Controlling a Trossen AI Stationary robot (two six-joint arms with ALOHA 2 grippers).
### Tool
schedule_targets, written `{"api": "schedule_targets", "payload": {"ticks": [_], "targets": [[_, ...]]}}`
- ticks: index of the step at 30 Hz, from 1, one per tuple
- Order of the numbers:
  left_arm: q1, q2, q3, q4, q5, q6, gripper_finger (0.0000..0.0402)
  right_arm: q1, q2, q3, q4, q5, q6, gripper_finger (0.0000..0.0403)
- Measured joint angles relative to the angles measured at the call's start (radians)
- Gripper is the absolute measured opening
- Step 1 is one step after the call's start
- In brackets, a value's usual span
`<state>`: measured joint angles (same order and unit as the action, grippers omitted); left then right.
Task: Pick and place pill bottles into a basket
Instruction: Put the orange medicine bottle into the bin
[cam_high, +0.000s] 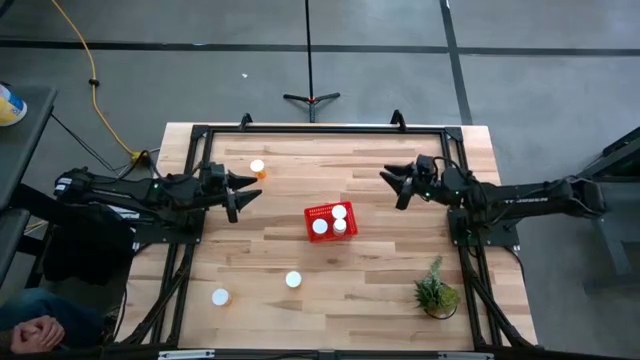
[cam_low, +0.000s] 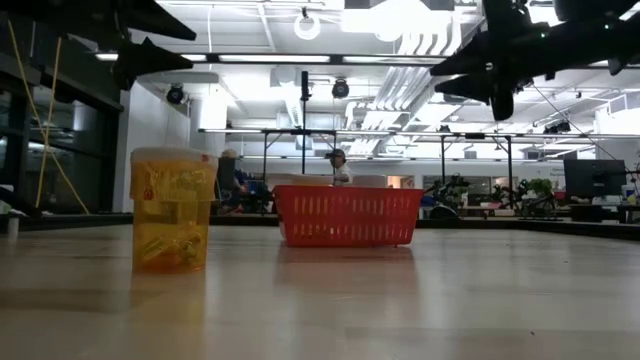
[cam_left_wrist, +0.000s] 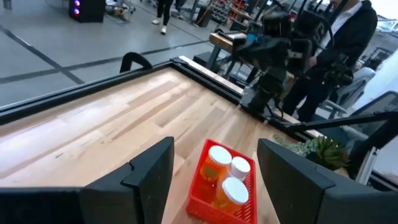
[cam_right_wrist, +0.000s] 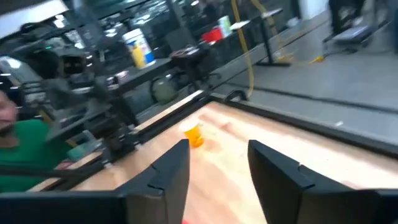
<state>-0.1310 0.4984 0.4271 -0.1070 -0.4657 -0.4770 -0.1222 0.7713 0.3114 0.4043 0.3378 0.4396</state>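
The high camera is looking straight down over the table (cam_high: 330, 300), while the low one is sitting at tabletop level, facing the red basket (cam_low: 347, 216). Both wrist cameras are facing inward toward that basket.

Both arms reach inward above the table, left pincer (cam_high: 243, 192) and right pincer (cam_high: 393, 184) open, empty.

Grey tiled floor (cam_high: 560, 60) surrounds the wooden table (cam_high: 330, 300); bright ceiling lights (cam_low: 385, 18) overhead.
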Motion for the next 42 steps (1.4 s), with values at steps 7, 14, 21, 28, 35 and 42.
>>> {"api": "schedule_targets", "payload": {"ticks": [7,14,21,28,35,42], "targets": [[0.0,0.01,0.0,0.127,0.047,-0.025,0.0295,-0.027,0.001,0.006,0.004,0.093,-0.036,0.02],[0.0,0.059,0.074,0.057,0.254,-0.07,0.0362,-0.054,0.001,0.007,0.004,0.094,-0.029,0.0217],[0.0,0.227,0.359,-0.39,0.406,-0.012,0.0354,-0.068,0.001,0.007,0.004,0.094,-0.012,0.0213],[-0.001,0.426,0.585,-0.776,0.595,-0.038,0.0333,-0.068,0.001,0.007,-0.013,0.094,-0.02,0.0213],[-0.088,0.603,0.742,-0.982,0.64,-0.06,0.033,-0.068,0.001,0.007,-0.05,0.093,-0.021,0.0209],[-0.261,0.701,0.786,-1.079,0.617,-0.123,0.033,-0.068,0.002,0.007,-0.109,0.093,-0.022,0.021]]}}
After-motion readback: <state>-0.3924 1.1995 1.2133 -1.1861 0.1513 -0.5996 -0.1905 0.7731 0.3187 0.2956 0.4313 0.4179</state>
